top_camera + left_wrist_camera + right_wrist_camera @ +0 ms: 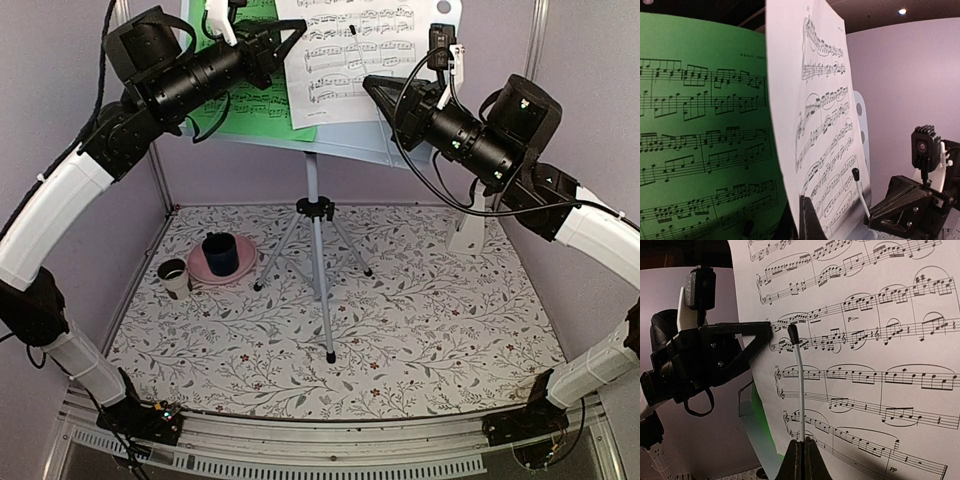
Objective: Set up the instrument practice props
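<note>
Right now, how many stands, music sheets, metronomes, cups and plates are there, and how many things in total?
Music stand: 1
Sheets of music: 2 (green sheet, white sheet)
Metronome: 1
Cups: 2 (dark blue cup, small white cup)
Pink plate: 1
Total: 7

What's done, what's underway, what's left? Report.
Done: music stand upright, green sheet and white sheet on its desk, metronome on the table. In hand: left hand at the white sheet's edge; right hand pinches a thin white rod over it. Left: releasing, apparently.
</note>
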You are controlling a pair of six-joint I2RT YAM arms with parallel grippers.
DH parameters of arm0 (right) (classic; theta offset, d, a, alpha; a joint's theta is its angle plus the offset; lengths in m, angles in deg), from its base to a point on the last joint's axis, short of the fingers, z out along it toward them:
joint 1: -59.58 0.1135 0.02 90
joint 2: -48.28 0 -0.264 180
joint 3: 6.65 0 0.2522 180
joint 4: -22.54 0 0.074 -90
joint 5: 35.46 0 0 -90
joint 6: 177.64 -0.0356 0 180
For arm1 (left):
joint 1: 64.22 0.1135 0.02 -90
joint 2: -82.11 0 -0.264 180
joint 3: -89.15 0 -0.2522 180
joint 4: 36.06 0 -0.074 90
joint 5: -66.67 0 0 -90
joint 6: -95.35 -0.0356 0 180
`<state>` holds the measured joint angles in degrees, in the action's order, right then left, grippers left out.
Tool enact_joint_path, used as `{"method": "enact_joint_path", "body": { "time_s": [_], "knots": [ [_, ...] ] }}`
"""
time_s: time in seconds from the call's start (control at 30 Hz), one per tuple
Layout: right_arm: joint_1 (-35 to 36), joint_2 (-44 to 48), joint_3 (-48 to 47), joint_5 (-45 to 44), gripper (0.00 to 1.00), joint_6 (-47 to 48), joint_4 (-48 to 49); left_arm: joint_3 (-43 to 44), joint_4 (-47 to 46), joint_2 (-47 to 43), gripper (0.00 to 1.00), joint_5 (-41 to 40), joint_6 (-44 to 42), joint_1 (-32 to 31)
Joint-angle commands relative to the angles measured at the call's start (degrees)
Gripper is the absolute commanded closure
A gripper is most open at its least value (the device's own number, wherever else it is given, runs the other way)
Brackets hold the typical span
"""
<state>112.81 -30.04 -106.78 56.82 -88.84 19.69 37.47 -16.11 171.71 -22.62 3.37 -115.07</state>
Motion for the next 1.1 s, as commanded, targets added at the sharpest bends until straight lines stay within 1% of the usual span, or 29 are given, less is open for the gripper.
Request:
{"method": "enact_joint_path", "body": {
  "time_s": [0.0, 0.1, 0.3, 0.53, 0.83, 1.07],
  "knots": [
    [0.49, 1.68, 1.41, 3.26, 1.00, 0.51, -0.89, 7.33, 6.88, 4.31, 1.00, 3.87, -3.57, 0.82],
    [0.49, 1.84, 1.76, 3.55, 1.00, 2.53, -0.90, 11.61, 10.66, 6.53, 1.00, 4.13, -5.15, 0.84],
    [0.56, 2.13, 2.53, 3.73, 1.00, 3.24, -0.90, 13.29, 13.30, 6.54, 1.00, 5.54, -8.14, 1.01],
    [0.52, 2.06, 2.96, 4.10, 1.00, 3.96, -0.96, 19.16, 19.04, 10.15, 1.00, 6.57, -9.42, 1.31],
    [0.56, 1.59, 2.74, 4.71, 1.00, 4.79, -0.90, 22.12, 20.83, 12.67, 1.00, 8.86, -10.46, 1.52],
    [0.55, 1.25, 2.60, 4.84, 1.00, 5.04, -0.72, 22.11, 21.05, 13.05, 1.00, 8.87, -10.85, 1.54]
  ]
}}
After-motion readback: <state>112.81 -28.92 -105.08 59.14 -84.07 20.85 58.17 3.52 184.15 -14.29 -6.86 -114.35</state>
